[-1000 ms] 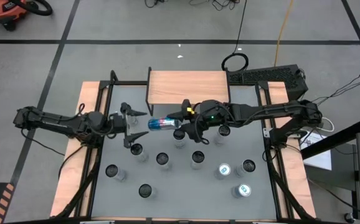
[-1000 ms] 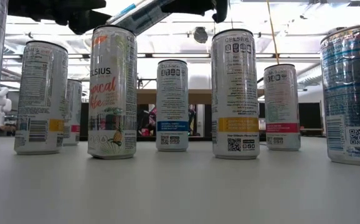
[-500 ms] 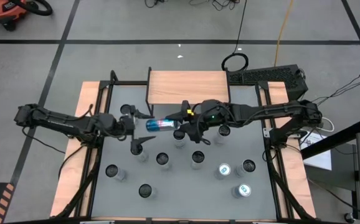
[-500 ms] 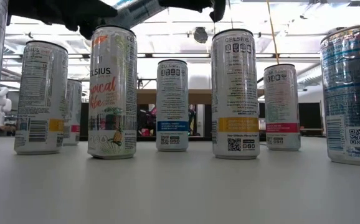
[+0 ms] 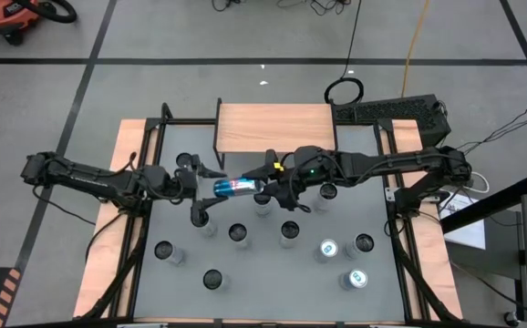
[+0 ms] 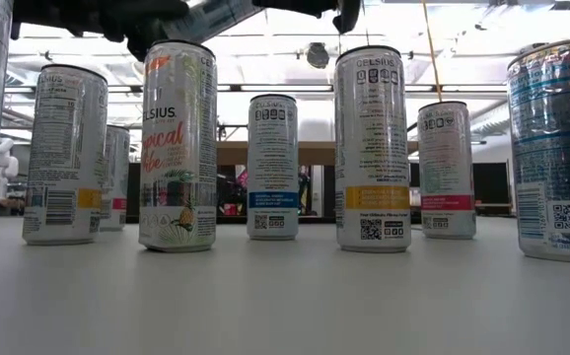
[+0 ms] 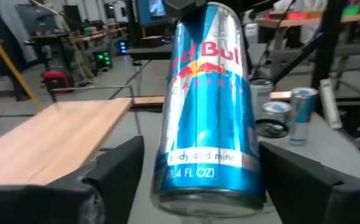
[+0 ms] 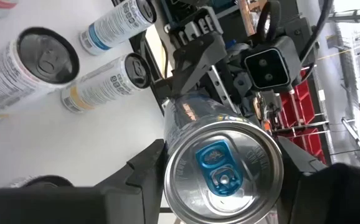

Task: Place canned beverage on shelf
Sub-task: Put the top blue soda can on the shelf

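The right gripper is grasping the blue canned beverage by its top end, holding it tilted above the surface. The left gripper is straddling the can's bottom end, fingers spread beside it without touching. The shelf is sitting just beyond both grippers.

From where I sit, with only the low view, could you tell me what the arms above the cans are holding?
Observer: The right gripper is shut on a blue can, which is held at a slant in mid-air.
Operator: And the left gripper?
Observer: Its fingers flank the can's base end, open, with a gap on either side.
Operator: Where is the shelf?
Observer: The shelf stands just beyond the can, its wood top bare.
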Tool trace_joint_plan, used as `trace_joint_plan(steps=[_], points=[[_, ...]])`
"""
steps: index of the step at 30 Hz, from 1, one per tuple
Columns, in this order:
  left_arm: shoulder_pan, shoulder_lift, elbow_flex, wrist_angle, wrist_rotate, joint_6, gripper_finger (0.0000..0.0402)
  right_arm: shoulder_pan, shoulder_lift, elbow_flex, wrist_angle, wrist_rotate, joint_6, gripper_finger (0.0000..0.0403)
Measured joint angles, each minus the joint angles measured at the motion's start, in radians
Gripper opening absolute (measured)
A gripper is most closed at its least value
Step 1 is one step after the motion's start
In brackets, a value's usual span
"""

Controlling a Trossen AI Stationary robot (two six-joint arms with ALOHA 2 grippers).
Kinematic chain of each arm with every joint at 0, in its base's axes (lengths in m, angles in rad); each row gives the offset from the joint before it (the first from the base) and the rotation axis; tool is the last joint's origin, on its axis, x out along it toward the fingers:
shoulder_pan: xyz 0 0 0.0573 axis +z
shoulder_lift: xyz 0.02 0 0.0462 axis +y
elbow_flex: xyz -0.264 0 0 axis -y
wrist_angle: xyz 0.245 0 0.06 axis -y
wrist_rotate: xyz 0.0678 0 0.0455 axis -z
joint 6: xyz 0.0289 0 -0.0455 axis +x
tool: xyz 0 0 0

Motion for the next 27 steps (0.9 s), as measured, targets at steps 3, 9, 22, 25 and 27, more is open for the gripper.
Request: trace_joint_plan(steps=[3,9,22,25,27], points=[[0.000,0.000,0.000,-0.010,0.008,-0.022,0.0265,0.000,0.000,0.000,0.000,0.000,0.012,0.0162],[-0.003,0.000,0.000,-0.036,0.020,-0.026,0.0236,0.000,0.001,0.000,-0.003,-0.002,0.016,0.0163],[-0.003,0.000,0.000,-0.012,0.022,0.000,0.0232,0.001,0.000,0.000,0.022,0.009,0.131,0.0255],[-0.003,0.000,-0.002,-0.013,0.023,0.017,0.0231,0.000,0.000,0.000,0.016,0.010,0.238,0.0282],[-0.003,0.000,-0.002,-0.006,0.023,0.031,0.0231,0.000,-0.002,0.000,0.013,0.012,0.327,0.0296]])
